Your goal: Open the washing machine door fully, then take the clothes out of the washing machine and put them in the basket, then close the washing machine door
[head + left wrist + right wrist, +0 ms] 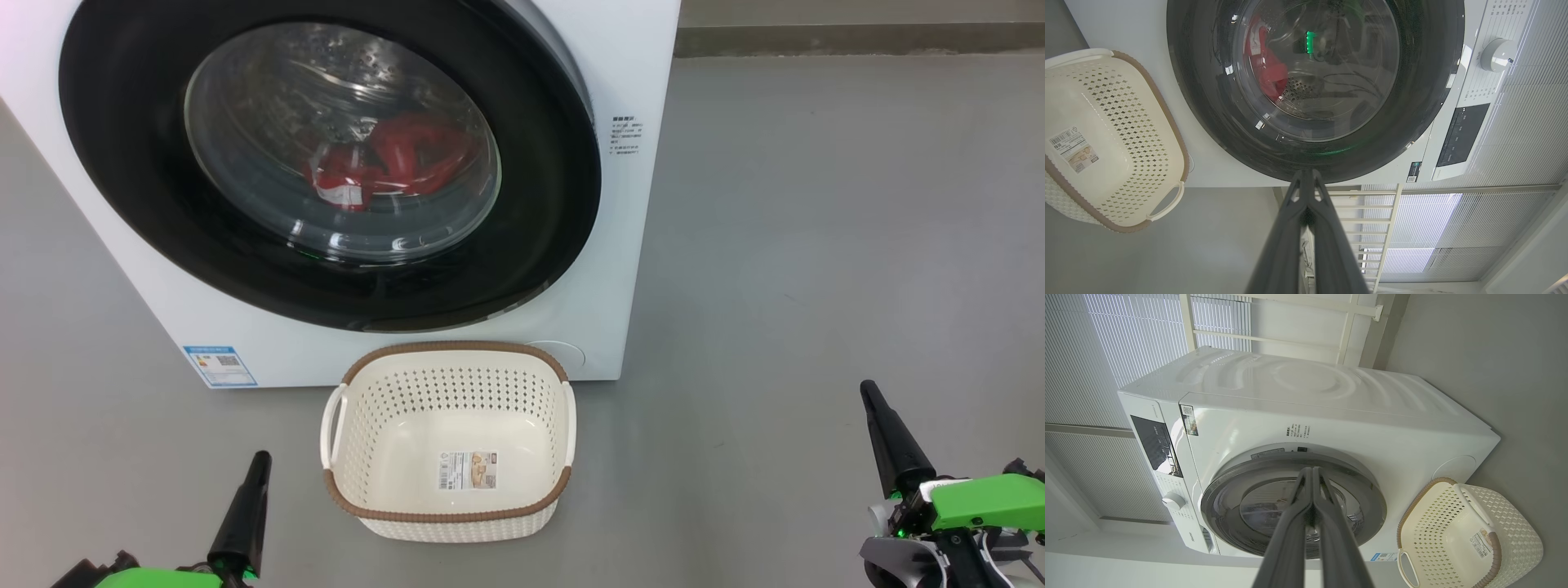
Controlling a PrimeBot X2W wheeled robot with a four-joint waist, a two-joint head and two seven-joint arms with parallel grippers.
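Left gripper (260, 460) and right gripper (869, 390) both pinched shut, empty. Basket (445, 349) between them, just ahead. Washing machine door (122, 163) beyond, closed, clothes (400, 159) behind the glass. Risks: shut fingers slipping off the glossy rim; a reaching arm knocking the basket.

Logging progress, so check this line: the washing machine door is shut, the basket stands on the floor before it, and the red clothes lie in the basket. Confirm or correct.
Not right: the head view shows the red clothes inside the washing machine, behind the glass of the shut washing machine door. The basket on the floor before it holds none.
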